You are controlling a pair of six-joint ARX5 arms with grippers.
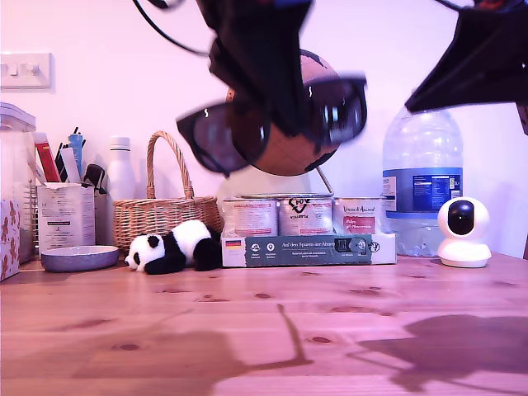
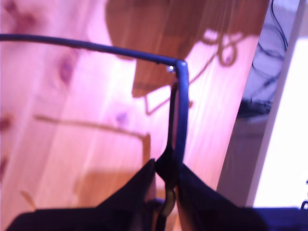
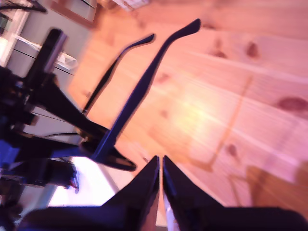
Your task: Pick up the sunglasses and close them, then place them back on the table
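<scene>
Black sunglasses (image 1: pixel 272 124) hang above the bench (image 1: pixel 264 330), pinched in my first gripper (image 2: pixel 166 166); my second gripper (image 3: pixel 160 166), jaws shut empty, should fold the open arms.

One pair of sunglasses (image 1: pixel 276 120) hangs above the bench (image 1: pixel 264 330), with two lenses and, in my second wrist view, two arms. Two grippers show: my first gripper (image 2: pixel 166 166) and my second gripper (image 3: pixel 160 168).

On the bench, from nine o'clock round to three in the exterior view:
- one shallow bowl (image 1: pixel 79 258)
- one white bottle (image 1: pixel 120 173)
- one wicker basket (image 1: pixel 161 210)
- one toy panda (image 1: pixel 172 247)
- one tray (image 1: pixel 307 249) carrying three pots (image 1: pixel 305 217)
- one globe (image 1: pixel 285 144)
- one large water bottle (image 1: pixel 422 181)
- one small white camera (image 1: pixel 462 233)
</scene>
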